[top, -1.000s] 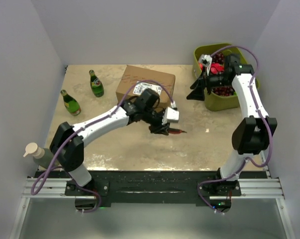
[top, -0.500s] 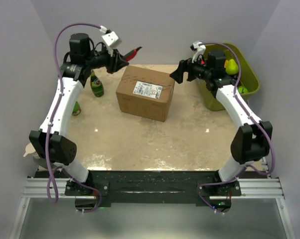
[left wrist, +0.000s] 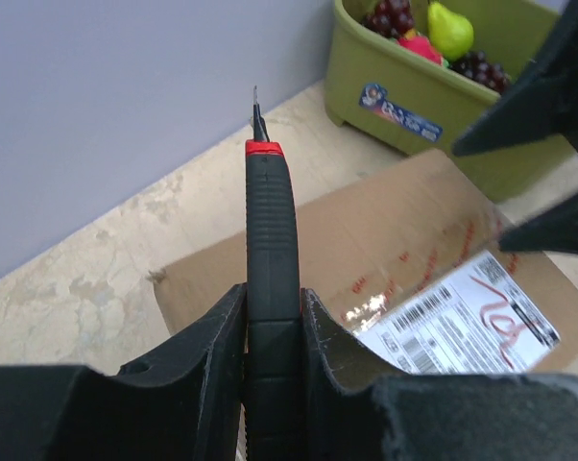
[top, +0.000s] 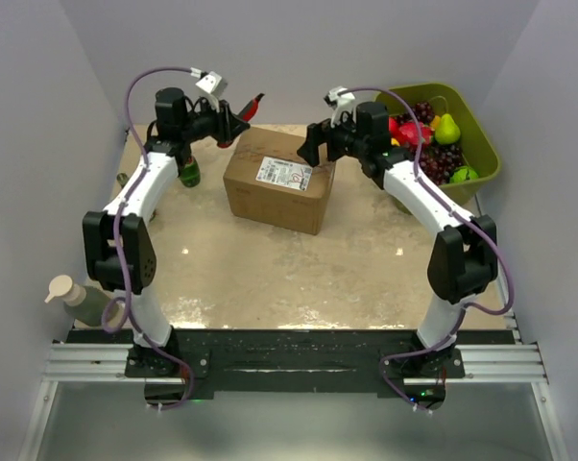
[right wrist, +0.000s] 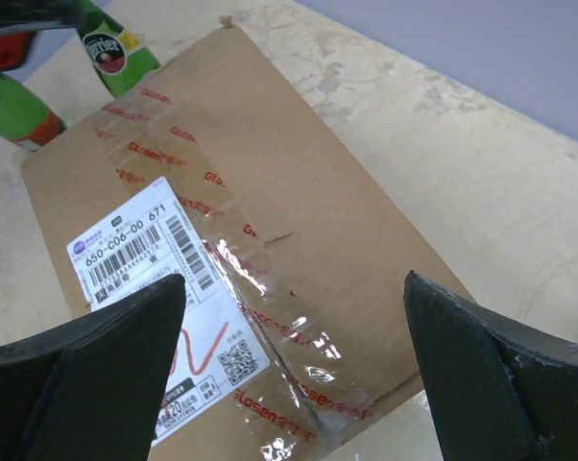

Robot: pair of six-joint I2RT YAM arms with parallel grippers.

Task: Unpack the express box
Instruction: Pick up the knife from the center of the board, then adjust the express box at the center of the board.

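Overhead first: the left claw (top: 228,121) hangs by the far-left corner of the express box (top: 275,192), and the right claw (top: 309,150) faces it from the far-right corner. The carton sits on the table (top: 270,274) between and just below the two. Only the left wrist camera shows the grip properly: both jaws are clenched flat on the black handle of a box cutter (left wrist: 271,216), with its red collar and thin blade tip poking out ahead of the fingers, past the box's far edge. Ahead and to the right of that claw sits the olive tub (left wrist: 433,108), pear (left wrist: 449,29) on top. The right wrist camera has its own news: fingers released, spread wide, nothing between them, and straight below them clear tape (right wrist: 260,279) with red lettering along the seam. The shipping label (right wrist: 140,279) lies under its left finger, and a green bottle (right wrist: 111,53) stands beyond the box corner
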